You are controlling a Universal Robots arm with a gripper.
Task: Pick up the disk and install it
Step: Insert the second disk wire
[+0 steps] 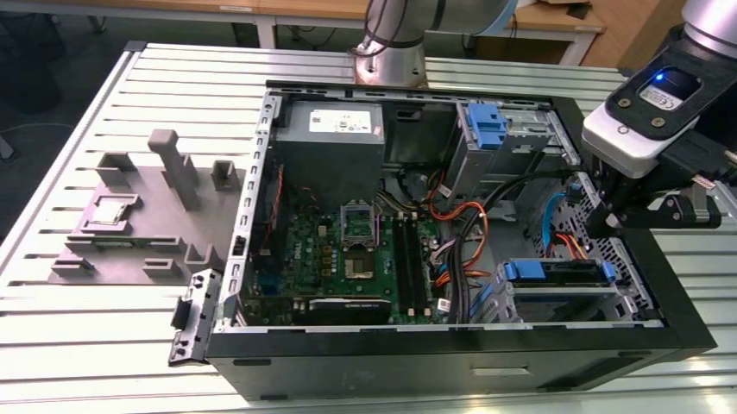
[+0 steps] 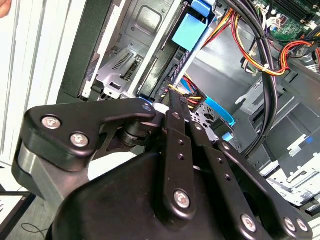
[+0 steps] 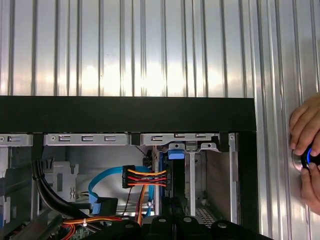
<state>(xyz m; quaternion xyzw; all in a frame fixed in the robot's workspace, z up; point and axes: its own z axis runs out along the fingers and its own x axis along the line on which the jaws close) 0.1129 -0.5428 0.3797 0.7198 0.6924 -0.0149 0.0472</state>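
— Looking for the disk (image 1: 558, 272): where does it sit?

— Inside the open computer case (image 1: 461, 349), in the corner by the drive bays on the exterior view's right. It stands on edge, its blue bracket uppermost. In the second wrist view the disk (image 2: 184, 45) shows edge-on, a blue tab with a silver strip running down towards the gripper (image 2: 175, 102).

— And the gripper, where is it?

— In the exterior view the gripper (image 1: 607, 226) reaches down into the case just beside the disk, close to the case's wall. Whether the pincer is wide, narrow or clamped on the disk, I cannot tell; the linkage bars cover that spot.

— What else is in the case?

— A green motherboard (image 1: 345, 250) in the middle, a grey power supply (image 1: 334, 125) at the far end, a bare blue caddy (image 1: 486, 121) beside it, and orange and black cables (image 1: 461, 233) across the floor.

— Outside the case?

— The slotted metal table (image 1: 116, 345) carries a grey fixture (image 1: 150, 216) on the exterior view's left. In the first wrist view, a person's hand (image 3: 306, 145) rests on a round button (image 3: 309, 159) glowing blue on the table, beyond the case wall.
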